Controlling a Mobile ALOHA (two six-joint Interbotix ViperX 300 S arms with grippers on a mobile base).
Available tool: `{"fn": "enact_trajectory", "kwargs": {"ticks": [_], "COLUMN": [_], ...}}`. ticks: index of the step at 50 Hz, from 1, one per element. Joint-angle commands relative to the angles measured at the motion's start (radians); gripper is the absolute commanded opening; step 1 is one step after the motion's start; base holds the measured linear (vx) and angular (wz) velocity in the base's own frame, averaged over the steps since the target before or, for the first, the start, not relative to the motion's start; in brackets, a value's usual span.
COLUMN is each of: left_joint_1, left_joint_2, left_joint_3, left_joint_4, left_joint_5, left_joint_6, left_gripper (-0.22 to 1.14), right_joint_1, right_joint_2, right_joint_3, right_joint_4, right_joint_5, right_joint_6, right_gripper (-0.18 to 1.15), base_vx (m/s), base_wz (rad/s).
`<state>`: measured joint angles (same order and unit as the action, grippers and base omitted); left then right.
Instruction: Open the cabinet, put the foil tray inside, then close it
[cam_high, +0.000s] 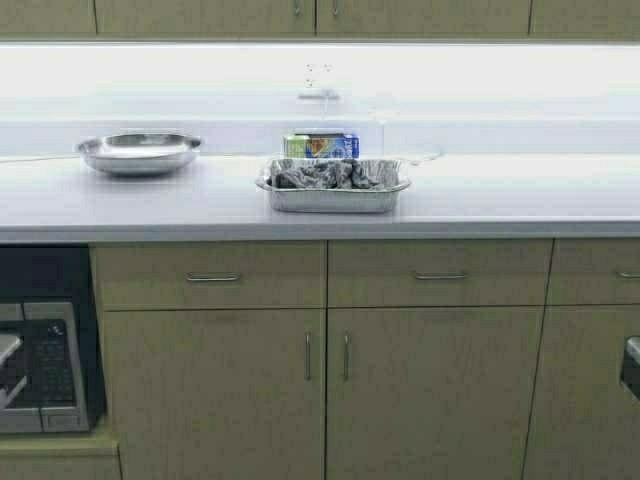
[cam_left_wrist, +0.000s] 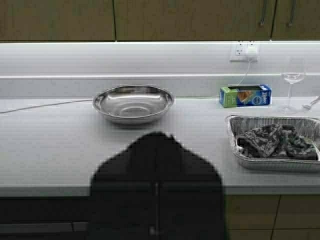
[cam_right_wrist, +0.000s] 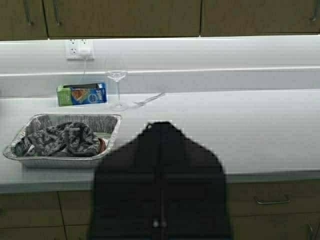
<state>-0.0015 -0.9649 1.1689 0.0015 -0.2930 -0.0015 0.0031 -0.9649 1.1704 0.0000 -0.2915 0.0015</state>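
A: Tray?
B: Foil tray (cam_high: 333, 186), crinkled silver walls, rolled rim, rectangular, shallow. Dark patterned cloth (cam_high: 326, 174) bunched inside. It sits on the smooth pale counter (cam_high: 200, 205), near the front edge, ahead and right of the left gripper (cam_left_wrist: 156, 186), ahead and left of the right gripper (cam_right_wrist: 160, 186).
A: Fingers?
B: Both look pressed together, just dark silhouettes, holding nothing.
A: Rest?
B: Round polished steel bowl (cam_high: 139, 151) straight ahead of the left gripper. Small box (cam_high: 320, 146) and a wine glass (cam_right_wrist: 117, 82) behind the tray. Cabinet doors (cam_high: 306, 390) below are flat, beige, bar handles, closed. Bare counter right of the tray.
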Motion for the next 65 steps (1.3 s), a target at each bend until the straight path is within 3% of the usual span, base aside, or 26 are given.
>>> {"fn": "enact_trajectory", "kwargs": {"ticks": [1, 5, 13, 65], "left_joint_1": [-0.012, -0.012, -0.014, -0.012], "left_joint_2": [0.005, 0.006, 0.025, 0.032], "left_joint_3": [0.003, 0.009, 0.012, 0.029], "left_joint_4": [0.003, 0.003, 0.005, 0.014], "left_joint_5": [-0.018, -0.02, -0.028, -0.084], "left_joint_6": [-0.017, -0.008, -0.009, -0.003], "left_gripper": [-0.02, 0.08, 0.03, 0.03], "right_joint_1": [0.011, 0.011, 0.011, 0.011], "right_joint_2": [0.009, 0.028, 0.038, 0.005], "right_joint_3": [0.006, 0.006, 0.002, 0.021], "right_joint_4": [0.002, 0.0, -0.002, -0.008], "right_joint_5": [0.002, 0.009, 0.017, 0.021], "right_joint_6": [0.005, 0.005, 0.006, 0.009], "right_gripper": [0.05, 0.09, 0.06, 0.06], "base_vx": [0.04, 0.07, 0.13, 0.31], "base_wz": [-0.02, -0.03, -0.05, 0.04]}}
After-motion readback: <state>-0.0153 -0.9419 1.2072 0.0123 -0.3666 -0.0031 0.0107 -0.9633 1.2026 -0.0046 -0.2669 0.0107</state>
